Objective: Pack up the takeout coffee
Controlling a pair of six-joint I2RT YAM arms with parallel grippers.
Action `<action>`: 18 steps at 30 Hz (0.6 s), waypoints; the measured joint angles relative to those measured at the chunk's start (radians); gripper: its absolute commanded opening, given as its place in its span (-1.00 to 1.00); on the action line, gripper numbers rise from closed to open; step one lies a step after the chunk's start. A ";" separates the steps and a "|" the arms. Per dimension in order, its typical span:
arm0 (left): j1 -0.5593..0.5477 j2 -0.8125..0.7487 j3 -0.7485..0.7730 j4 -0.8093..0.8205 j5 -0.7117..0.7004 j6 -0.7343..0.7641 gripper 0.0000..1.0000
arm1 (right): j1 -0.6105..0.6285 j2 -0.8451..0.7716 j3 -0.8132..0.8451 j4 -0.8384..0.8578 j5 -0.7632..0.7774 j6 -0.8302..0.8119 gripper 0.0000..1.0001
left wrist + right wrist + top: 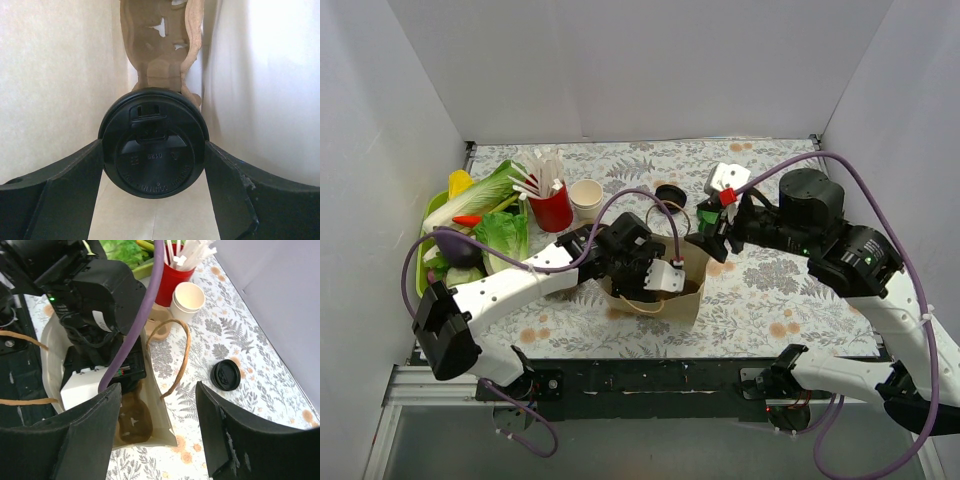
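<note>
The takeout coffee (pixel 154 150) shows in the left wrist view only as its round black lid, seen from above, deep inside the brown paper bag (pixel 692 268). My left gripper (pixel 154 152) reaches down into the bag, its two fingers pressed against either side of the cup. In the top view that gripper (pixel 658 283) hides the cup. My right gripper (pixel 157 390) hovers open over the bag's right corner (pixel 162 422) with nothing between its fingers; the bag's rope handle (pixel 185 352) hangs free just beyond it. From above, the right gripper (pixel 713 238) sits beside the bag's right rim.
A brown pulp cup carrier (pixel 162 55) stands inside the bag behind the cup. A loose black lid (pixel 669 195), a lidless cream cup (pixel 585 198) and a red cup of straws (pixel 552 208) stand behind the bag. A green tray of vegetables (pixel 428 215) fills the left side.
</note>
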 measured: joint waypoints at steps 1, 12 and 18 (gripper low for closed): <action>0.000 0.007 0.009 -0.008 0.004 -0.008 -1.00 | -0.008 0.000 0.000 0.000 0.005 0.000 0.38; 0.001 0.028 0.040 -0.048 0.019 -0.053 -1.00 | -0.126 -0.005 -0.001 0.000 -0.014 0.008 0.36; 0.003 0.028 0.030 -0.028 0.021 -0.068 -1.00 | -0.140 -0.012 -0.006 0.001 -0.034 0.008 0.36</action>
